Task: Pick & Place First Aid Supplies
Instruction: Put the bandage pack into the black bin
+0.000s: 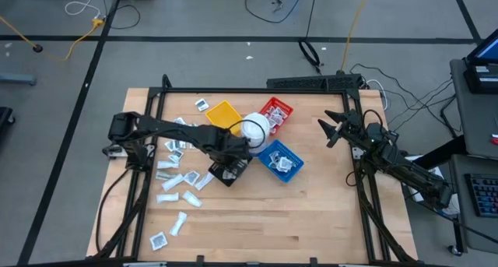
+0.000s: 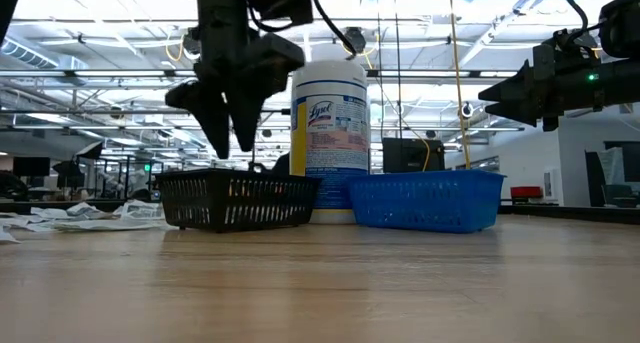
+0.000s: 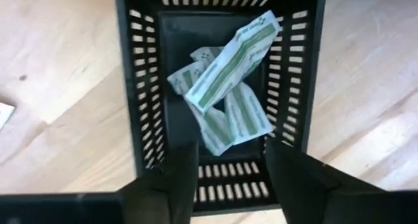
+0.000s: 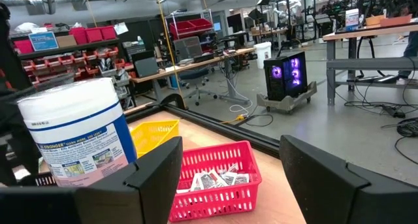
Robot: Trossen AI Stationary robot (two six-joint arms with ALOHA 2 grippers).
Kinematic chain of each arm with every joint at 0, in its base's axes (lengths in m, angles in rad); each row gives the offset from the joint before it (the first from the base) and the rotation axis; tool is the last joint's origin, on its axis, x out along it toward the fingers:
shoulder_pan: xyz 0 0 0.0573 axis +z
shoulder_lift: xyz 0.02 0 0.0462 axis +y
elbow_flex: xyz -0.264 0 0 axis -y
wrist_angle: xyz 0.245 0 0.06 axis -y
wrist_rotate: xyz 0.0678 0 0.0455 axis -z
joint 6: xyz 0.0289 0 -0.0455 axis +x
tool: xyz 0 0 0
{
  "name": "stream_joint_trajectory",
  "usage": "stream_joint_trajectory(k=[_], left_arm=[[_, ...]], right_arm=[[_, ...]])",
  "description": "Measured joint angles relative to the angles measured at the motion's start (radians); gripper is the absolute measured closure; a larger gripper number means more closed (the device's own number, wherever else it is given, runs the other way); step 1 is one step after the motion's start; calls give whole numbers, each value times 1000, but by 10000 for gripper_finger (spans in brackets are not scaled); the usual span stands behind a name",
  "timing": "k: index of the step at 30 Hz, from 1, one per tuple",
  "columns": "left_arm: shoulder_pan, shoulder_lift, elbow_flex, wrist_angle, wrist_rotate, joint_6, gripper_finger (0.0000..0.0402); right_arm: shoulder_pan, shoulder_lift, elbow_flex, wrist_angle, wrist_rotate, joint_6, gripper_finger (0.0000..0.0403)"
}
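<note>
Several small white packets (image 1: 175, 181) lie loose on the table's left part. My left gripper (image 3: 228, 172) hangs open over the black tray (image 3: 144, 87), fingers pointing down, holding nothing. In the low view, the left gripper (image 2: 230, 143) is just above the tray's rim. Long green-striped wrapped strips (image 3: 225, 93) lie crossed on the tray's floor. More packets rest in the red tray (image 4: 215, 178) and the blue tray (image 1: 280, 162). My right gripper (image 1: 327, 132) waits open above the table's right side, clear of everything.
A round white tub with a lid (image 1: 255, 129) stands between the yellow tray (image 1: 224, 114), red tray (image 1: 276, 111), blue tray and black tray (image 1: 229, 172). Bare wood lies along the near edge and on the right half. A black frame borders the table.
</note>
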Motion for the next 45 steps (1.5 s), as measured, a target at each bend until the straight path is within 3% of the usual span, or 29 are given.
stream_joint_trajectory(k=[6, 10, 20, 31, 38, 45], left_arm=[[-26, -132, -107, -1, 25, 35, 180], [-70, -210, -198, 6, 38, -23, 170], [-257, -365, -423, 53, 93, -342, 187], [-477, -395, -526, 175, 111, -795, 213], [-489, -370, -587, 282, 98, -856, 215], [-466, -313, -610, 217, 47, -854, 215]], right_arm=[[0, 0, 0, 0, 0, 0, 149], [0, 0, 0, 0, 0, 0, 149], [0, 0, 0, 0, 0, 0, 149], [0, 0, 0, 0, 0, 0, 149], [0, 0, 0, 0, 0, 0, 149], [0, 0, 0, 0, 0, 0, 149]])
